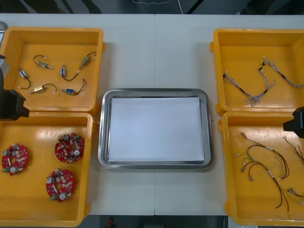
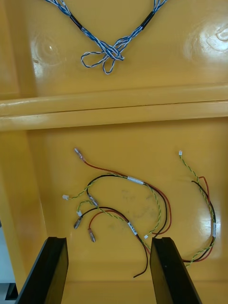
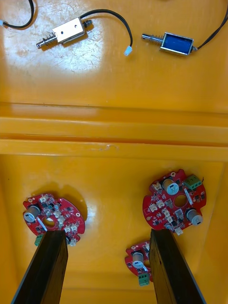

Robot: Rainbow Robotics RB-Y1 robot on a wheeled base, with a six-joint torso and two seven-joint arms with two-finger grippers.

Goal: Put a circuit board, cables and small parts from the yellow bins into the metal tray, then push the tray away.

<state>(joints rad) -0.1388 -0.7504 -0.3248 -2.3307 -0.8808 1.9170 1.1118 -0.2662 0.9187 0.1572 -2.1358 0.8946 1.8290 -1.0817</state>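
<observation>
The metal tray (image 1: pixel 105 142), white inside, lies at the table's middle with nothing in it. My left gripper (image 1: pixel 13 105) hangs open over the left bins; in the left wrist view the gripper (image 3: pixel 107 266) is above three round red circuit boards (image 3: pixel 174 199), one board (image 3: pixel 138 261) between its fingers. My right gripper (image 1: pixel 295 122) hangs open over the right bins; in the right wrist view the gripper (image 2: pixel 109 270) is above red and yellow cables (image 2: pixel 123 209). Twisted blue and white cables (image 2: pixel 107 52) lie in the bin beyond them.
The far left yellow bin (image 1: pixel 52 38) holds several small metal parts (image 1: pixel 42 88) with black cables. The near left bin (image 1: pixel 33 128) holds the boards. The far right bin (image 1: pixel 247 47) and near right bin (image 1: pixel 251 209) hold cables. Bare table surrounds the tray.
</observation>
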